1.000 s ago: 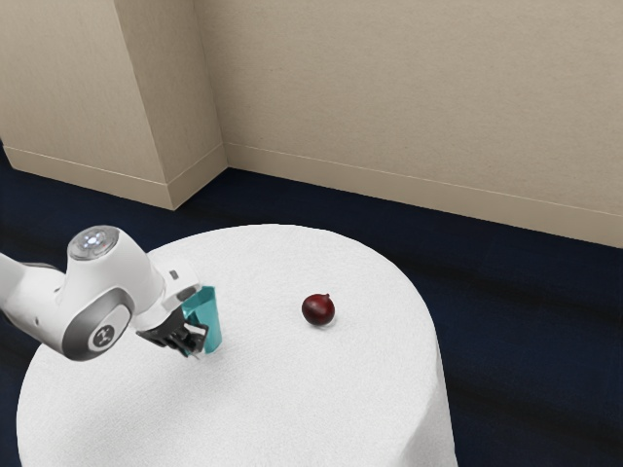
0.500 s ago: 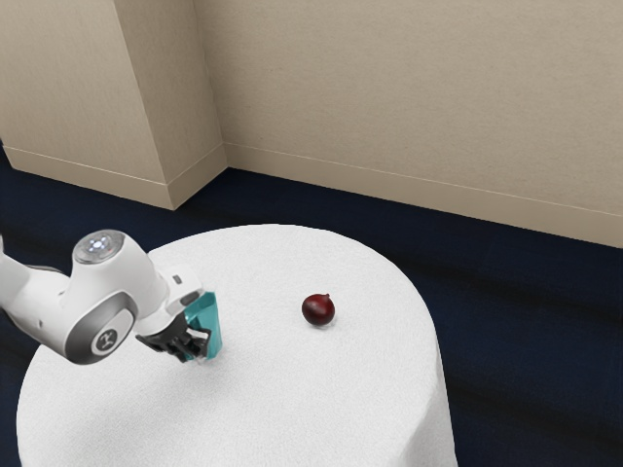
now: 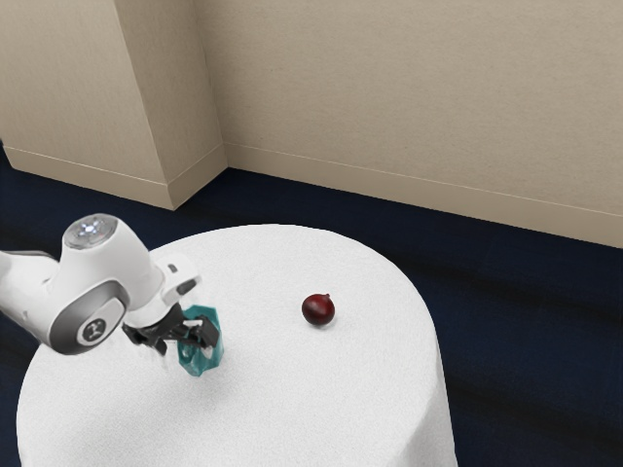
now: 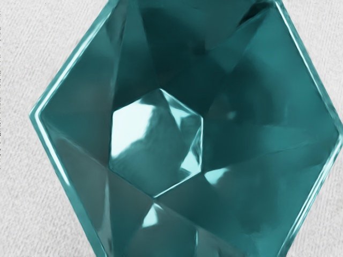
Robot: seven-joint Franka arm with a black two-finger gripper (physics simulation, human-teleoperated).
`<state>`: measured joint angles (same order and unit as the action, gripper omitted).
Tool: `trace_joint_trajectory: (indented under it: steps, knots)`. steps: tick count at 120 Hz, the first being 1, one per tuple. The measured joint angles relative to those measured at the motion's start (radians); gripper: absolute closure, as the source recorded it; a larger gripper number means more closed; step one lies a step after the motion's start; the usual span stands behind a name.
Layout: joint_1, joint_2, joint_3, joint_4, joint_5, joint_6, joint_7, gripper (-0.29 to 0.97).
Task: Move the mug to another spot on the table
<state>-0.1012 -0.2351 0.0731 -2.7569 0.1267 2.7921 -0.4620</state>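
Note:
A teal faceted mug (image 3: 204,355) stands on the white round table (image 3: 292,418), toward the exterior view's left. My gripper (image 3: 183,337) comes down on its top from the left, black fingers on either side of the rim, shut on it. The wrist view looks straight down into the mug (image 4: 161,144), with its pale hexagonal bottom directly under my hand and white tablecloth (image 4: 21,53) around it.
A dark red round fruit (image 3: 318,309) lies on the table to the right of the mug, well apart from it. The table's edge curves close behind my arm. Dark blue carpet and beige walls surround the table.
My hand has turned and come down a little toward the table's front, carrying the mug with it. The mug has gone from nearly upright to tilted, and lower.

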Motion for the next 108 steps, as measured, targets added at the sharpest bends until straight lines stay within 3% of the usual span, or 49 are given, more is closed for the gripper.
trace_joint_trajectory:
  steps: [29,53,69,88,108]
  knots:
    - [-0.014,-0.083,-0.019,0.005,-0.002,-0.081,-0.041,0.01]
    - [-0.002,-0.083,0.003,0.166,0.0,-0.174,-0.064,0.01]
    - [0.007,-0.022,0.053,0.388,-0.001,-0.314,-0.073,0.0]
    - [0.006,0.127,0.062,0.78,-0.003,-0.567,-0.037,0.0]
    - [0.004,0.178,0.063,0.941,0.004,-0.766,0.03,0.0]
